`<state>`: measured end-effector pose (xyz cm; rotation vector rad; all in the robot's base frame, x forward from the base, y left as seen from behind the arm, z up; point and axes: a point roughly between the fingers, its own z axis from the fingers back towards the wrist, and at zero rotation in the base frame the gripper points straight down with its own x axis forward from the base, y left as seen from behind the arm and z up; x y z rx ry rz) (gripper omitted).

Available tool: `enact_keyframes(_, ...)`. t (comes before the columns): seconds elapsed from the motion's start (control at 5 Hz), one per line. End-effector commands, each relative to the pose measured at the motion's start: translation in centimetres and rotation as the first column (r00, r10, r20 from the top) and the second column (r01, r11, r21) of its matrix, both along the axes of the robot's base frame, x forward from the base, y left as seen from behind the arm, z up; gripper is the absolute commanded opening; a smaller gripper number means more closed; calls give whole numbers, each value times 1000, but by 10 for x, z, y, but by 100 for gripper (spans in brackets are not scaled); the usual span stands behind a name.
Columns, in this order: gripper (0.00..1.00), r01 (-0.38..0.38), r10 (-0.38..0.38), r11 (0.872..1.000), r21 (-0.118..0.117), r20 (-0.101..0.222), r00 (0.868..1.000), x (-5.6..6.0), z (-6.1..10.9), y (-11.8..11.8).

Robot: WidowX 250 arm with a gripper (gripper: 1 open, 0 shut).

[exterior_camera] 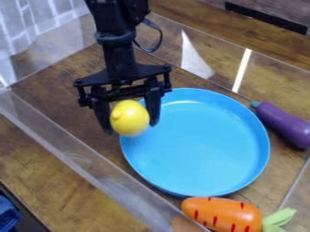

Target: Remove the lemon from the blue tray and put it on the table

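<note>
The yellow lemon [130, 117] is held between the black fingers of my gripper [125, 113], which is shut on it. It hangs at the left rim of the round blue tray [212, 145], partly over the rim and partly over the brown wooden table [61, 95]. The black arm rises straight up from the gripper toward the top of the view. Nothing lies inside the tray.
A purple eggplant [287, 124] lies at the tray's right edge. An orange carrot [224, 216] with a green top sits in front of the tray. Clear acrylic walls [67, 154] border the table at the front left and back.
</note>
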<state>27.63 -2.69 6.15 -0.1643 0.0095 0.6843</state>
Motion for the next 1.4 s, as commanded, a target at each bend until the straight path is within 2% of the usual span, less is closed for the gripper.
enact_keyframes(0.0, 0, 64, -65, 998, 19, 67, 996, 7, 11, 10)
enact_keyframes(0.2, 0, 79, -82, 996, 41, 86, 993, 11, 15, 2)
enact_keyframes(0.4, 0, 94, -99, 994, 49, 104, 990, 15, 18, -8)
enact_keyframes(0.6, 0, 97, -105, 993, 66, 126, 987, 12, 37, -17)
enact_keyframes(1.0, 0, 64, -75, 995, 79, 156, 985, 5, 61, -34)
enact_keyframes(1.2, 0, 103, -120, 989, 108, 162, 979, 10, 60, -33)
